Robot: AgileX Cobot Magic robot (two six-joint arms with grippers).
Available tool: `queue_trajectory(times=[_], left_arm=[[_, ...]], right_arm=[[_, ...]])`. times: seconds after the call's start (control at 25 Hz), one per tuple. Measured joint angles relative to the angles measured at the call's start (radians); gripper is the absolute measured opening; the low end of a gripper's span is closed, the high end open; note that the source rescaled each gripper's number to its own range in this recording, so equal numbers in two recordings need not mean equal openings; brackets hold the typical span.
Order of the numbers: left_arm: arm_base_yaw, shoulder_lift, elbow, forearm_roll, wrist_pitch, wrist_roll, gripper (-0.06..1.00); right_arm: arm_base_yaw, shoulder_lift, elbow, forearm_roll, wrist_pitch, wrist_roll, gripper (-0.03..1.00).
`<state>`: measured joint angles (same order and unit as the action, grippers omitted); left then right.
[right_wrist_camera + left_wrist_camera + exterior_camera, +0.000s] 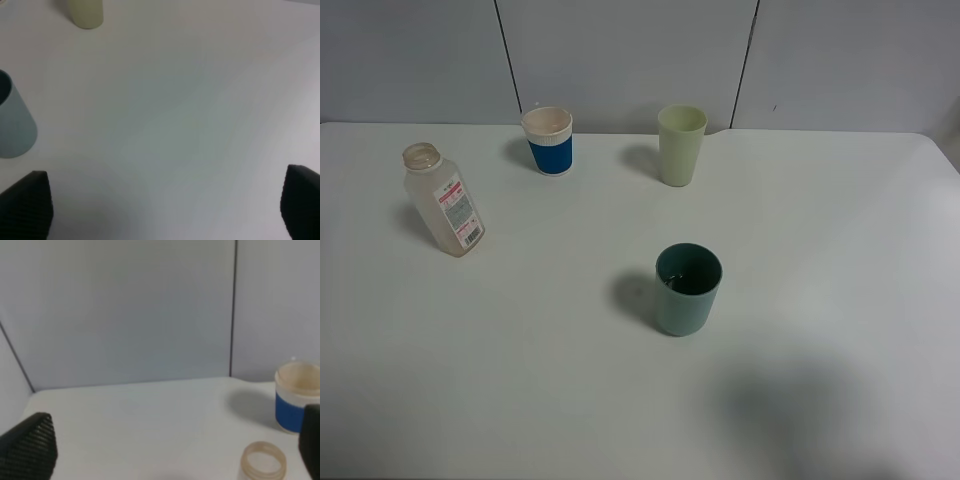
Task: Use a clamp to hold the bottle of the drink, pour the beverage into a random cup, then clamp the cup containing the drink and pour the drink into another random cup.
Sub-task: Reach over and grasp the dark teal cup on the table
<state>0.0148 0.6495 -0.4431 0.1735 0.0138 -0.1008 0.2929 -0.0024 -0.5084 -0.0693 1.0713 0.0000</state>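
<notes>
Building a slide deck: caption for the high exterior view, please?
Uncapped bottle, blue-banded cup, pale yellow-green cup and teal cup standing apart on a white table.

The right gripper [160,212] hangs over a white worktop [190,100], its jaws set wide apart with only bare surface between the black ribbed fingertips [25,207]. A teal-green tumbler [12,122], partly cut off by the frame, stands near one fingertip. Farther off, well apart from it, the base of a pale yellow-green cup [86,12] is visible.
</notes>
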Motion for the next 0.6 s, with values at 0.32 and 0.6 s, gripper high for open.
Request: queue_trajectory(times=[0.32, 0.6], left_arm=[[0.0, -0.225, -0.122, 0.007, 0.314, -0.001, 0.99], [0.0, -0.388, -0.17, 0.009, 0.569, -0.001, 0.99]], right_arm=[[0.0, 0.0, 0.0, 0.0, 0.0, 0.0, 0.74], [0.0, 0.0, 0.0, 0.0, 0.0, 0.0, 0.74]])
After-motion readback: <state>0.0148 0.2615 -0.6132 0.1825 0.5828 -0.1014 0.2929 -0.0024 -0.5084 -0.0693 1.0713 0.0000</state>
